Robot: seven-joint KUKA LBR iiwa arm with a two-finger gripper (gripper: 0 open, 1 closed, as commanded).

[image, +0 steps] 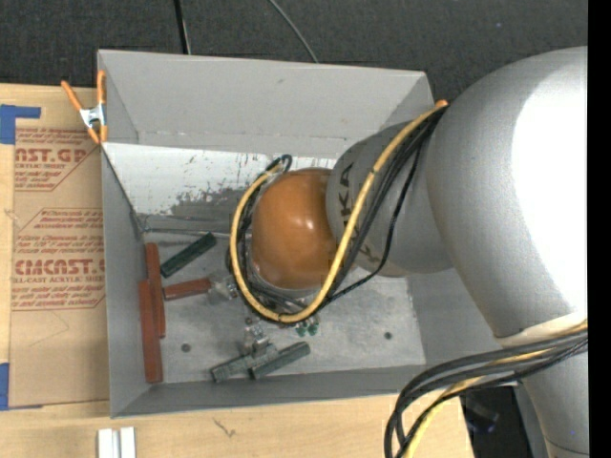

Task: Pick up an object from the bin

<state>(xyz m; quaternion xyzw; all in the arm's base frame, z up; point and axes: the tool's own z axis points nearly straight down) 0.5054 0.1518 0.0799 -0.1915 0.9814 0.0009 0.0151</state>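
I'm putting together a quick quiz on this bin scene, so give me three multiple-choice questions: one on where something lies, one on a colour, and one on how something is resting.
1. Where does the long reddish-brown bar lie?
A) along the view's left wall of the grey metal bin
B) in the far right corner
C) outside on the cardboard

2. What colour is the rounded glossy cover on the robot's wrist?
A) blue
B) orange
C) white

3. How is the dark green flat bar by the reddish-brown bar's far end resting?
A) standing on end
B) hanging over the rim
C) lying flat, at a slant

Answers:
1 A, since it runs lengthwise right beside that wall.
2 B, since the dome is orange-brown.
3 C, since it lies flat on the bin floor, angled.
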